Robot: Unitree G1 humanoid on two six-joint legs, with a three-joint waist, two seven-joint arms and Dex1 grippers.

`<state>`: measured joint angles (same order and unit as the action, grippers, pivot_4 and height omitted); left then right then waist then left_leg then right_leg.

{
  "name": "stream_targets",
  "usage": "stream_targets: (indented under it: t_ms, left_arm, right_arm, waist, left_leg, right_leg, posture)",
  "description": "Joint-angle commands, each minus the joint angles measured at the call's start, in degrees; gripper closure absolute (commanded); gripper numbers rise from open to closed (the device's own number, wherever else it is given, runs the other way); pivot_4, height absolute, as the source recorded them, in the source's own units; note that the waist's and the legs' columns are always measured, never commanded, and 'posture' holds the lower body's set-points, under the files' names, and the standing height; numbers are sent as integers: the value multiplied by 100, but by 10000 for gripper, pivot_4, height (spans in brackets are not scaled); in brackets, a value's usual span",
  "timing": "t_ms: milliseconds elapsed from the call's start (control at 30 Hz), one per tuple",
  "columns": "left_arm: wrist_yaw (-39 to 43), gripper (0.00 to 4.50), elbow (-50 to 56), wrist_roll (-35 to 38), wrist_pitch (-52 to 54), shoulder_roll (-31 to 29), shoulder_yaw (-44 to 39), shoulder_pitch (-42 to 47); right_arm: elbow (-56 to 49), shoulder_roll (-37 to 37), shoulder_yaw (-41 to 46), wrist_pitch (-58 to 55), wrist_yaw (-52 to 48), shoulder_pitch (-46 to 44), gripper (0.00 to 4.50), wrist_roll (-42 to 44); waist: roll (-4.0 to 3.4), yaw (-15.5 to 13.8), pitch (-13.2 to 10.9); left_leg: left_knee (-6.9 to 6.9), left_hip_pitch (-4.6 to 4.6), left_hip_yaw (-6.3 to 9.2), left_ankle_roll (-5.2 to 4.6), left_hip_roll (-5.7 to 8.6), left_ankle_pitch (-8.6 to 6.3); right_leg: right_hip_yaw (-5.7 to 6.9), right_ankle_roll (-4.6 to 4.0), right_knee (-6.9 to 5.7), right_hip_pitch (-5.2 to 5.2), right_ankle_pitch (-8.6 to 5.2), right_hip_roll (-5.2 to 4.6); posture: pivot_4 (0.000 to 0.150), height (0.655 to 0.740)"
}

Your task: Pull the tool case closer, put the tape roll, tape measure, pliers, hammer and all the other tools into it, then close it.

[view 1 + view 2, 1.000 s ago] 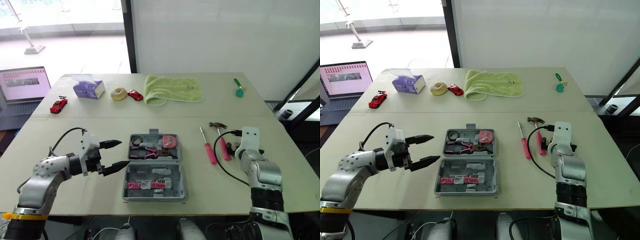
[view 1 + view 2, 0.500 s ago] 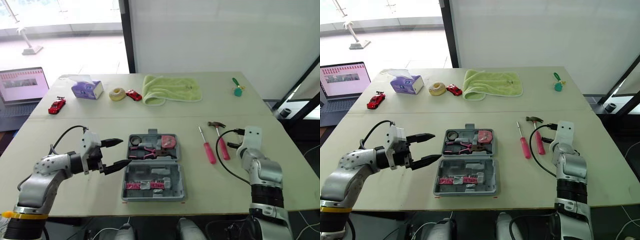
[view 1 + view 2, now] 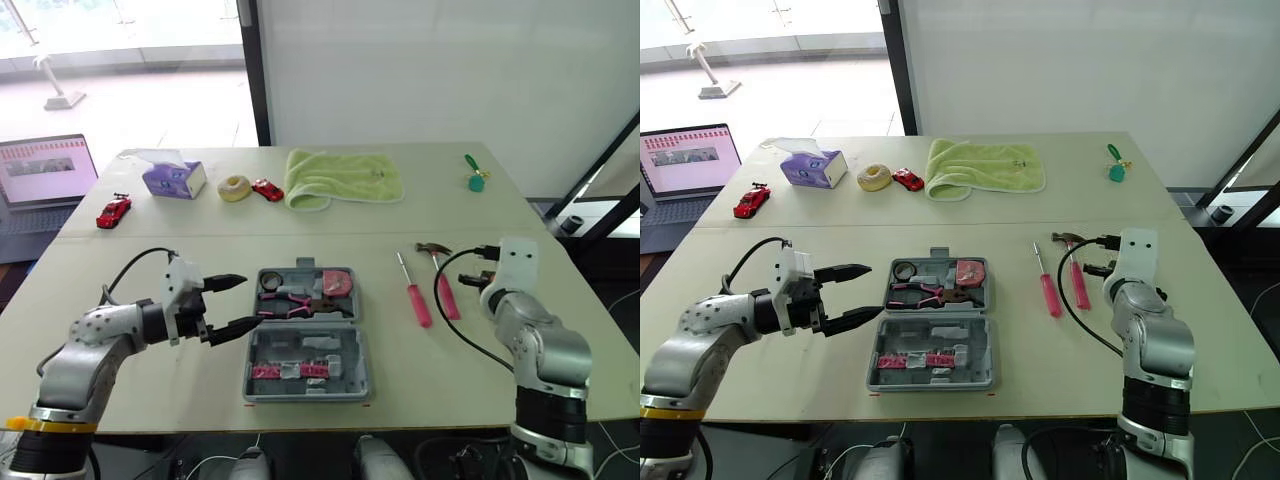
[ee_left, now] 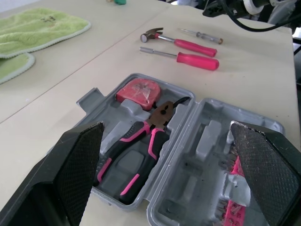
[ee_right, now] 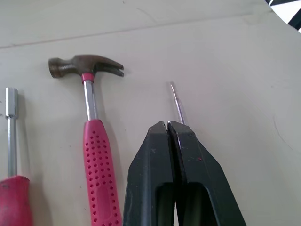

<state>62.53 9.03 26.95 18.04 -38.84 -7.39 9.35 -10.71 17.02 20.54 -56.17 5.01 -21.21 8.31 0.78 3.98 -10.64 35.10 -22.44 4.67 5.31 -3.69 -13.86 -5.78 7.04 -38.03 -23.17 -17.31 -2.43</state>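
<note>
The case point(image 3: 345, 355) lies open in the middle of the table point(image 3: 420, 380), its lid half on the robot's side. The far half holds the pliers point(image 4: 141, 141) with pink and black grips. The red tape measure point(image 4: 138, 92) sits just past their nose. A black roll point(image 3: 272, 281) is in the far left corner. The lid half carries a row of pink bits point(image 3: 290, 371). The left gripper point(image 3: 232, 305) hovers just left of the case with its fingers point(image 4: 77, 160) spread wide and empty, pointing at the case's left edge and not touching it. Right of the case, well apart from it, lie three tools side by side. Nearest the case is a pink-handled driver point(image 3: 413, 295), then the hammer point(image 3: 445, 280) with its head away from the robot. Farthest out is a thin screwdriver point(image 4: 200, 34). The right gripper point(image 5: 168, 126) is over that last tool with its fingers pressed together. The bare shaft shows just beyond the tips; whether they touch it cannot be told. Beyond the case, along the table's far side, are a green towel point(image 3: 345, 178), a cream roll point(image 3: 236, 187) and a tissue box point(image 3: 173, 178). Two red toy cars point(image 3: 117, 210) and a small green object point(image 3: 477, 180) lie there too. A laptop point(image 3: 45, 170) stands far to the case's left.
</note>
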Motion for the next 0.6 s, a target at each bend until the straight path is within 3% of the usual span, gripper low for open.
stream_targets:
  t_ms: [33,167,533,600]
  left_arm:
    - [40,0,48,60,-8,-40,51,94]
    - [13,0,73,64,7,-25,37,86]
    - [-121,0,210,114,95,-32,-16,9]
    - [-131,0,208,107,97,-35,-8,16]
  right_arm:
    - [340,124,107,222,19,-187,31134,-77]
    - [981,244,19,346,24,-340,11356,-195]
    - [2286,346,118,839,-45,-571,11356,-145]
    - [2378,358,129,868,-34,-597,16905,-152]
  waist:
    - [0,2,0]
    - [-1,2,-1]
    - [-1,7,-1]
    - [-1,4,-1]
  left_leg:
    - [0,0,0,0,0,0]
    - [-1,0,0,0,0,0]
    - [0,0,-1,0,0,0]
    - [0,0,0,0,0,0]
  right_leg:
    - [0,0,0,0,0,0]
    - [0,0,0,-1,0,0]
    - [-1,0,0,-1,0,0]
    - [-1,0,0,-1,1,0]
  posture:
    - [1500,7400]
    - [1500,7400]
    - [1500,7400]
    - [1500,7400]
